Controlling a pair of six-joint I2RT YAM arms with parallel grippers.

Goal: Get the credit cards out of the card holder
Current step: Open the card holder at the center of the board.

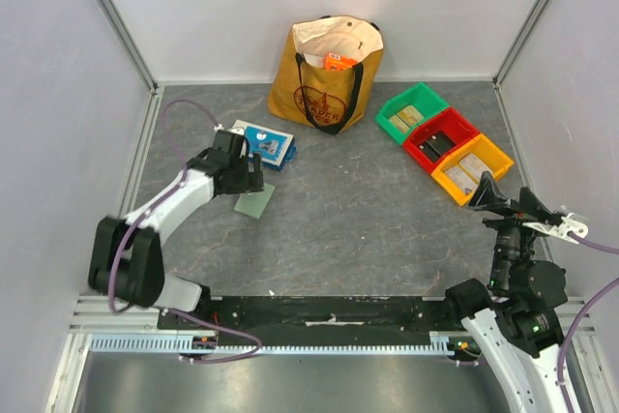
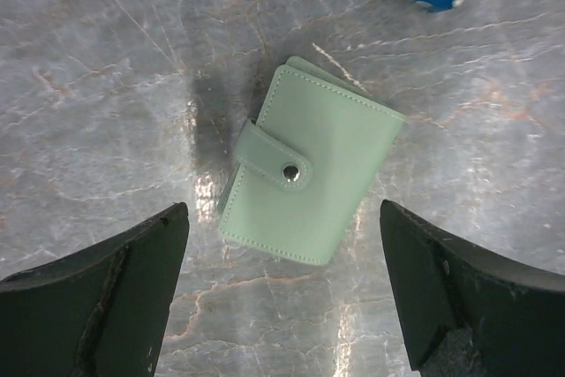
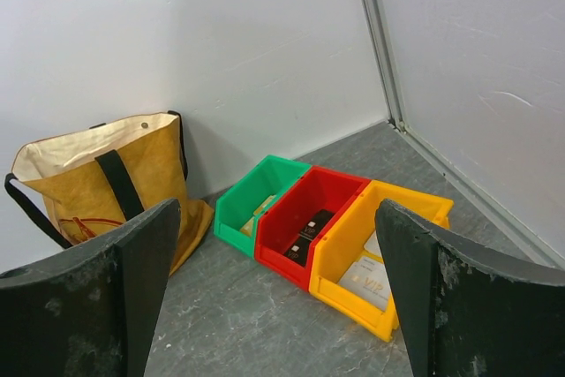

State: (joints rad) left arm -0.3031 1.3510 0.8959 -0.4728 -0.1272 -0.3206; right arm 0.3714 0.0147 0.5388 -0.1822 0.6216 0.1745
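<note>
At the left of the top view, the left arm reaches up and to the right over the grey table. The left gripper hangs above the card holder. Its jaws are released and spread wide, with nothing held. In the left wrist view the two black fingers fill the lower corners, one on each side of the holder and apart from it.

The holder lies flat on the table, left of centre in the top view and tilted. It is folded closed, with its strap drawn across the front and fastened by a metal snap. Any credit cards inside are hidden by the cover.

Just above the holder, apart from it, lies a blue-and-white box. Further right, at top centre against the back wall, a tan bag with black handles stands upright.

To its right, three bins sit side by side in a diagonal row: green, red and yellow. Two dark cards lie in the red bin and two pale cards in the yellow one.

At the lower right of the top view, just below the yellow bin, the right gripper faces the back corner. Its jaws are released wide and hold nothing.
</note>
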